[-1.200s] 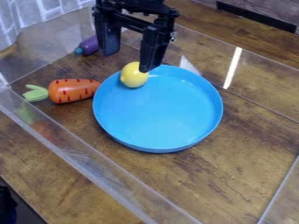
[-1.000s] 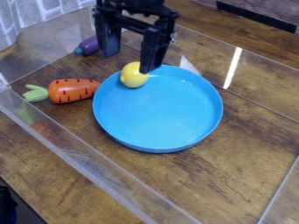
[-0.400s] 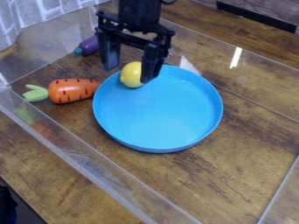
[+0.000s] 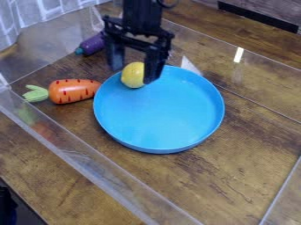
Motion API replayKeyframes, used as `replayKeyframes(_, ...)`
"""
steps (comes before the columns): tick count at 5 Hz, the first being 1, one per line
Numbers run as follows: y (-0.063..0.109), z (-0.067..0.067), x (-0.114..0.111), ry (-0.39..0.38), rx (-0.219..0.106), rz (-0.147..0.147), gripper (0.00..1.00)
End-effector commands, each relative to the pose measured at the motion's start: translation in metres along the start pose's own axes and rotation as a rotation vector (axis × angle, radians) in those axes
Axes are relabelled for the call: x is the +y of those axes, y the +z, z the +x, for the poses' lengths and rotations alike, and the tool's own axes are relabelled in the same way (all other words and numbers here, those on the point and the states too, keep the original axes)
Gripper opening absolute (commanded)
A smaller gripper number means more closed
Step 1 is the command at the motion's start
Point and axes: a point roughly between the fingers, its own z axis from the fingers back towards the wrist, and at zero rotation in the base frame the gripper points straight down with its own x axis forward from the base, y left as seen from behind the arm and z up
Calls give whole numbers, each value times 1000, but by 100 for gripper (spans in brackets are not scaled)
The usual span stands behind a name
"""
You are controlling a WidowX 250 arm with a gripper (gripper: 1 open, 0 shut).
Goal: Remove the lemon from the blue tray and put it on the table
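Note:
The yellow lemon (image 4: 133, 75) lies inside the blue tray (image 4: 165, 114), against its far left rim. My gripper (image 4: 135, 69) points straight down over the lemon, open, with one black finger on each side of the fruit. The fingertips reach down to about the lemon's middle; I cannot tell whether they touch it. The tray rests on the dark wooden table (image 4: 235, 167).
An orange carrot (image 4: 70, 90) with a green top lies left of the tray. A purple eggplant (image 4: 91, 43) sits behind the gripper at the back left. Clear plastic edging (image 4: 47, 132) runs along the table's left side.
The gripper has come down, so its open fingers now straddle the lemon instead of standing behind it. The lemon and tray have not moved.

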Motion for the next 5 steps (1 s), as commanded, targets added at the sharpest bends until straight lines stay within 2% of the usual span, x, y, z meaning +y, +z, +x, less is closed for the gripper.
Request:
replayKeyframes(1, 10, 23, -3, -66, -73, -1, 100)
replayKeyframes(3, 22, 25, 8, -77, -70, 18, 100)
replayKeyframes(4, 19, 25, 17, -77, -67, 28, 0)
replayKeyframes(5, 16, 28, 27, -75, -62, 39, 100)
